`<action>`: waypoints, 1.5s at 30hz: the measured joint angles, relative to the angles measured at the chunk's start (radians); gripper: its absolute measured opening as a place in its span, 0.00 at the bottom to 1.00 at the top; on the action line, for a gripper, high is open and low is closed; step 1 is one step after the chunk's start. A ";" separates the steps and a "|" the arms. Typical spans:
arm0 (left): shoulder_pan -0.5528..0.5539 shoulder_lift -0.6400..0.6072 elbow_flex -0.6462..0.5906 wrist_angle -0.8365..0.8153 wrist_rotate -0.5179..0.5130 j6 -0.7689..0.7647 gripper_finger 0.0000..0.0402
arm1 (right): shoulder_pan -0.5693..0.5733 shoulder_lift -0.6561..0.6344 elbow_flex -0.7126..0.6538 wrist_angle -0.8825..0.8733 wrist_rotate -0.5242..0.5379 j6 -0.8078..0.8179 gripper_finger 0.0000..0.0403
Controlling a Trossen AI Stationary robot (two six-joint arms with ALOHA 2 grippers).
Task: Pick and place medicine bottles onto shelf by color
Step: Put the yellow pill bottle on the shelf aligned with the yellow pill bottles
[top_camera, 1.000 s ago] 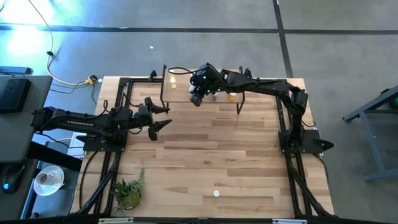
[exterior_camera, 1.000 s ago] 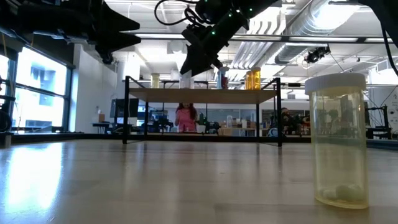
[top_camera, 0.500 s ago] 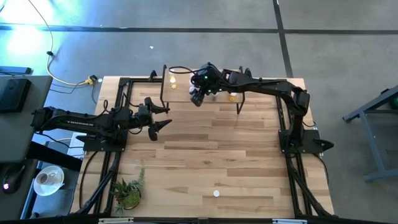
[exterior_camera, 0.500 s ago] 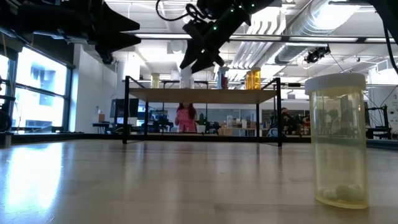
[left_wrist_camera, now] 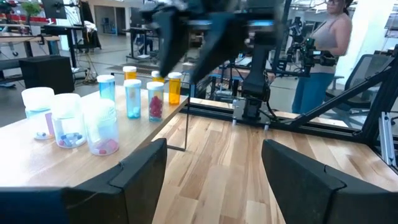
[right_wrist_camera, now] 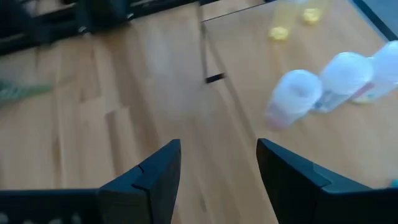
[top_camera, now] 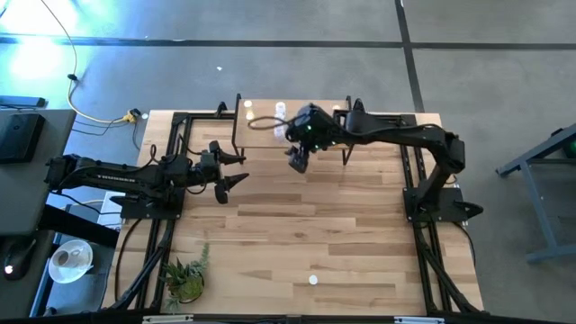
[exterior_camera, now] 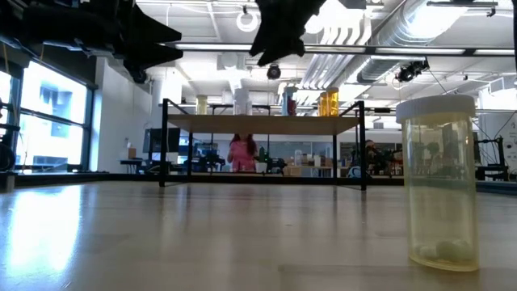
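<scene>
The shelf [top_camera: 270, 133] stands at the table's far edge on thin black legs, a light board carrying several white-capped medicine bottles [exterior_camera: 242, 101]. The left wrist view shows them in rows [left_wrist_camera: 132, 98]: bluish, white, pinkish and orange ones. My right gripper [top_camera: 299, 160] is open and empty, in the air just off the shelf's near edge; it shows at the top of the low view [exterior_camera: 279, 36]. My left gripper [top_camera: 241, 169] is open and empty at the table's left, pointing right across the table. One yellowish bottle [top_camera: 313, 280] stands alone on its base near the table's front edge [exterior_camera: 438, 182].
A small potted plant [top_camera: 186, 279] stands at the front left corner. Black frame rails [top_camera: 171, 180] run along both table sides. Bare wood lies between the shelf and the lone bottle. A person [left_wrist_camera: 326, 50] stands beyond the table.
My right gripper has drawn back from over the shelf toward the table's near edge and a little to the right, rising as it went. The bottles on the shelf stand as before.
</scene>
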 joint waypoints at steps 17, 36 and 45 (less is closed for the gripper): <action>0.000 0.000 0.000 -0.004 0.000 0.000 0.63 | 0.269 -0.093 -0.207 -0.121 0.069 0.039 0.50; 0.000 0.000 0.000 -0.008 0.002 -0.004 0.63 | 0.555 -0.399 -0.826 0.296 0.129 0.315 0.50; 0.000 0.000 0.000 -0.008 0.004 -0.011 0.63 | 0.728 -0.404 -1.006 0.599 0.184 0.433 0.50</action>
